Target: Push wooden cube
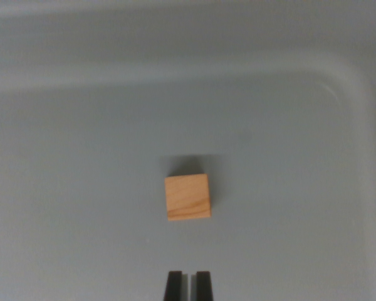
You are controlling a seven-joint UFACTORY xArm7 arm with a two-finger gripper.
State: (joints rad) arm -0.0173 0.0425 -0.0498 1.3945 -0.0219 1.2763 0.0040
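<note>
Wrist view: wooden cube (187, 197) sits near frame centre, straight ahead of the gripper (188, 285), apart from it with bare surface between, no contact. Gripper tips poke in at the bottom edge, two dark fingers (173, 286) fully open, a pale gap between, holding nothing. Cube rests on a smooth grey tray (81, 188), matte, with a raised rim curving round at the wrist view's upper right. Path between jaws and cube is clear. Cube is light tan, visible grain, sharp edges, short shadow behind it.
</note>
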